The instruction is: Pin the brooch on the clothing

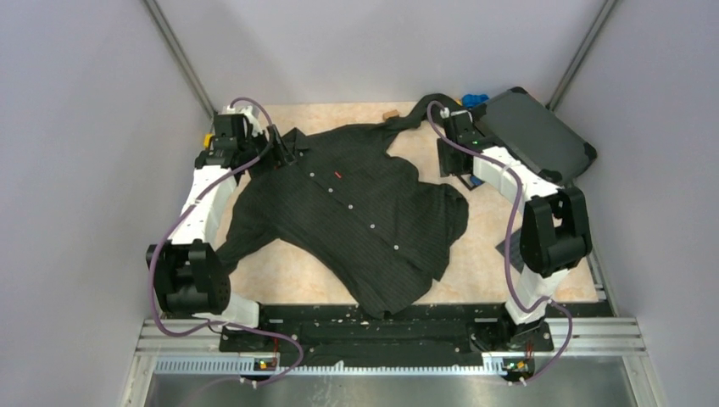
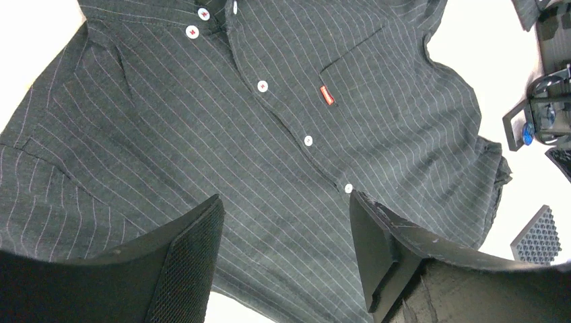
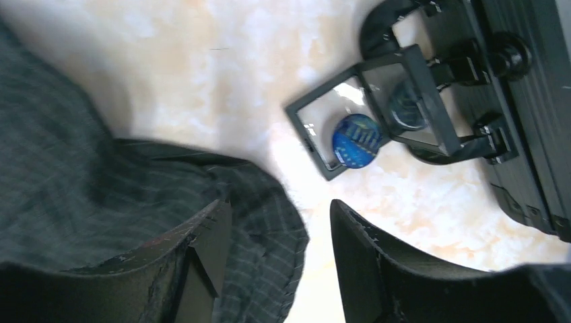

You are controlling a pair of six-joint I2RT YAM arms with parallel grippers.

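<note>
I see the shirt point(image 1: 356, 220) lying spread front-up on the tabletop point(image 1: 288, 273), hem nearest the arm bases, so its chest is flat and reachable for pinning. At the collar end the left fingers point(image 2: 202, 229) hang released and hold nothing, likely placed to steady the cloth. Farther off, the right fingers point(image 3: 212, 232) are parted and empty over the shirt's edge. They point toward the brooch point(image 3: 355, 140), which rests in a black frame point(image 3: 306, 140) beside the dark case point(image 1: 534, 131).
</note>
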